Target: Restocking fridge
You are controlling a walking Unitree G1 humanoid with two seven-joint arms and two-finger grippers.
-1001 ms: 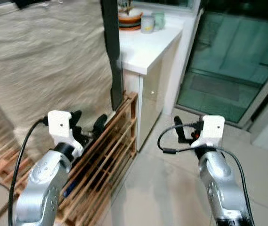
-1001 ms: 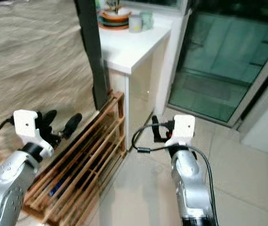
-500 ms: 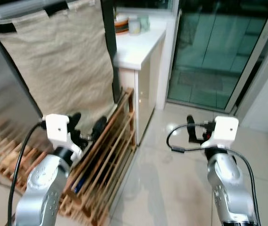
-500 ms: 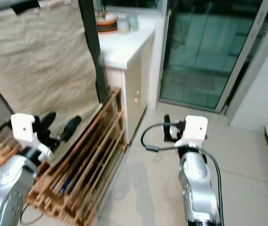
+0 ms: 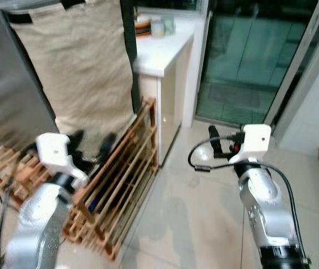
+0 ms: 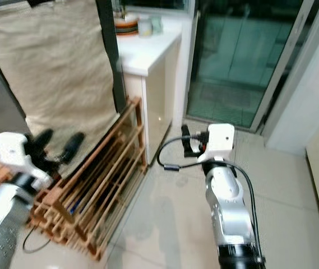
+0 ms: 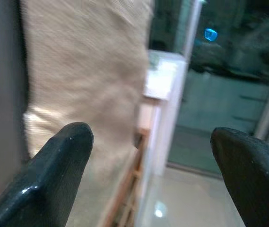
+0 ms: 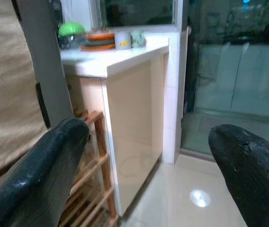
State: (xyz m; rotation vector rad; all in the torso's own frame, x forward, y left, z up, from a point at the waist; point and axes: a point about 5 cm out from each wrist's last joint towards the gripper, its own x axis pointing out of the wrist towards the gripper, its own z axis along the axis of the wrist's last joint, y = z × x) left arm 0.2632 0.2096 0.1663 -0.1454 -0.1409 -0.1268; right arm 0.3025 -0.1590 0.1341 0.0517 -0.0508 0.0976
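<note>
No food or drink item is in sight. A grey metallic surface (image 5: 10, 73), perhaps the fridge's side, stands at the far left behind a hanging beige cloth (image 5: 75, 67). My left gripper (image 5: 92, 143) is raised in front of the cloth and a wooden slatted rack (image 5: 123, 174), open, with nothing between its fingers (image 7: 63, 175). My right gripper (image 6: 186, 139) is held over the tiled floor, pointing towards the white cabinet (image 8: 129, 118). It is open too, and its fingers (image 8: 44, 175) hold nothing.
The white counter (image 5: 162, 50) carries stacked bowls and cups (image 5: 151, 26) at its back. A dark post (image 5: 128, 50) stands between cloth and counter. A glass sliding door (image 5: 249, 61) fills the right. Glossy tiled floor (image 5: 187, 218) lies ahead.
The camera has pulled back and swung, bringing the grey surface and more floor into view. Both arms stay raised with fingers open; the left one sits lower and further left in the picture.
</note>
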